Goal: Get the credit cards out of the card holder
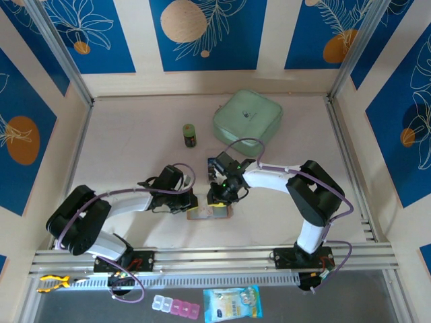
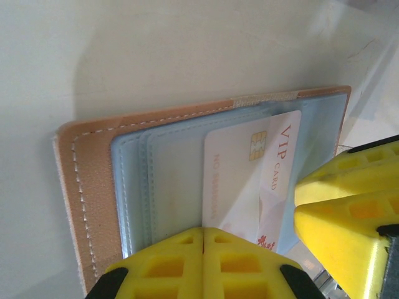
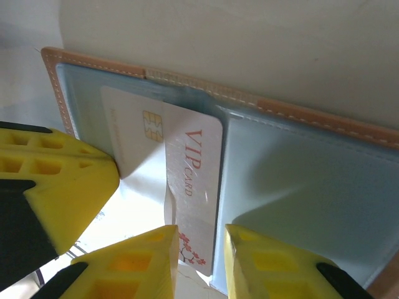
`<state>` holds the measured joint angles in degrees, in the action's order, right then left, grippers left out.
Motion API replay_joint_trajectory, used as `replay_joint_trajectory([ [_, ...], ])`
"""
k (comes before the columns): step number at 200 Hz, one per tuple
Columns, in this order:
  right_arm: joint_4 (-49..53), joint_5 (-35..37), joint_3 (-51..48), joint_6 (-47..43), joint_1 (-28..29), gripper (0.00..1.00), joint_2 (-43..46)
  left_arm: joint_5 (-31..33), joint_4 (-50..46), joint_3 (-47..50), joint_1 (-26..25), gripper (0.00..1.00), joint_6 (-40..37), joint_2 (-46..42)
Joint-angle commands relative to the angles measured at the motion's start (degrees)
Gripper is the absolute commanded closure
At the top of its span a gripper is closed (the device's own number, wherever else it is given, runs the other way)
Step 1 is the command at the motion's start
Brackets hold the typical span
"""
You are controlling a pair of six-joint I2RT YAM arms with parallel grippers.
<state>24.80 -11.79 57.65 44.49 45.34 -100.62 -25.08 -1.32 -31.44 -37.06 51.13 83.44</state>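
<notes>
The card holder (image 1: 210, 212) lies open on the table between my two grippers, tan leather with pale blue see-through pockets (image 2: 168, 180). A white credit card (image 2: 249, 168) with a gold chip and red "VIP CARD" lettering sticks partly out of a pocket. My left gripper (image 2: 203, 232) is shut, its tips resting on the pocket beside the card's edge. My right gripper (image 3: 201, 232) is open, its fingers standing over the card's (image 3: 187, 162) free end and the edge of the pocket. In the top view the left gripper (image 1: 190, 202) and the right gripper (image 1: 221, 200) meet over the holder.
A mint-green zip case (image 1: 247, 118) and a small green jar (image 1: 190, 135) stand farther back. A small dark blue thing (image 1: 217, 163) lies just behind the right gripper. A pill box (image 1: 176, 306) and a blue sachet (image 1: 231, 303) lie in front of the rail.
</notes>
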Motion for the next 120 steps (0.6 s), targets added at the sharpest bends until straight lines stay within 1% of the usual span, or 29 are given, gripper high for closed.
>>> replay_joint_trajectory([
  [1, -1.8, -2.7, -1.2, 1.2, -0.3, 0.73, -0.6, 0.6, -1.4, 0.7, -0.6, 0.99, 0.3, 0.8],
  [120, -7.8, -7.1, -3.5, 3.7, -1.0, 0.74, -0.5, 0.7, -2.1, 0.7, -0.5, 0.99, 0.0, 0.8],
])
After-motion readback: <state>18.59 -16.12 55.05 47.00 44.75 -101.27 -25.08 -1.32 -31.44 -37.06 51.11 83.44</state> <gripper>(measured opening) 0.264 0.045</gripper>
